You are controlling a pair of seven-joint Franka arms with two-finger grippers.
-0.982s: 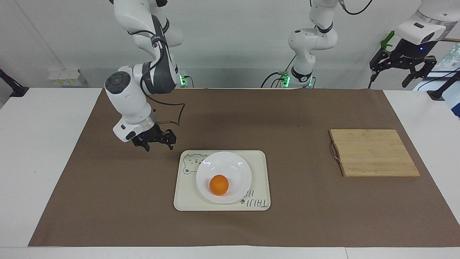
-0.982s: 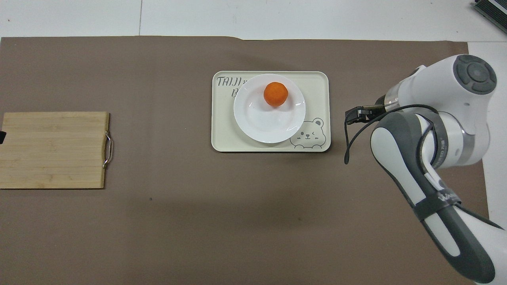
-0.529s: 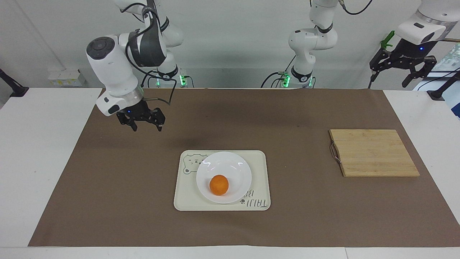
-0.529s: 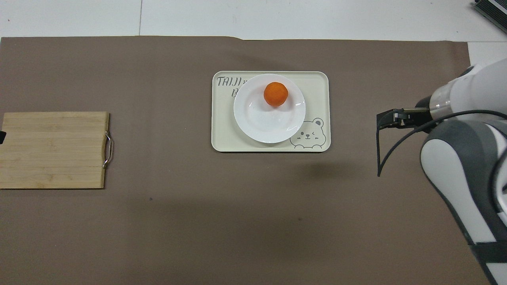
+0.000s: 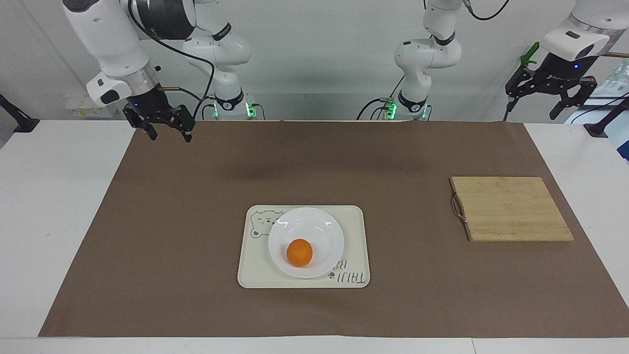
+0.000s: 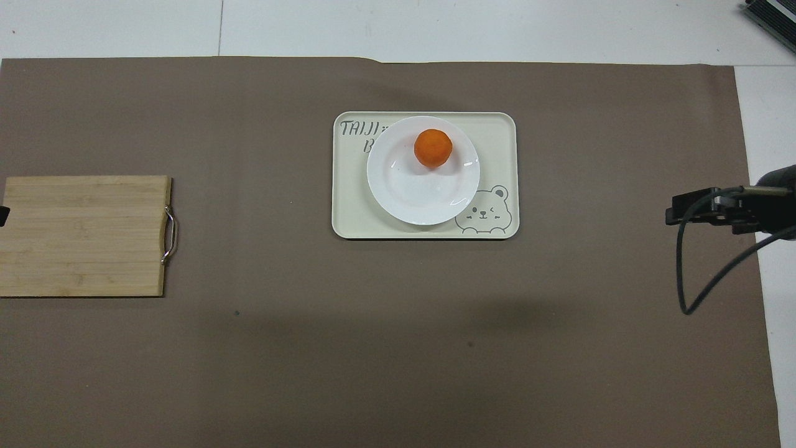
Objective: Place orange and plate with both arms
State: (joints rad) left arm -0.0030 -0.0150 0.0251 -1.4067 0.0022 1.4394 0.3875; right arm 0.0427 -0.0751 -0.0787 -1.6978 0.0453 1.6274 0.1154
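One orange (image 5: 299, 252); one plate (image 5: 324, 226); one tray (image 5: 355, 231).

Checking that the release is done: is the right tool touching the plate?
Apart. The facing view shows the right tool raised over the mat's corner, well clear of the plate.

Bright, even overhead light; soft shadows, sharp focus.

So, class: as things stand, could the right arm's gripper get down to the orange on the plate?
Probably yes. The orange sits uncovered on the plate, with nothing standing over it. The right gripper hangs open and empty over the mat's corner at its own end, with only bare mat between it and the plate.
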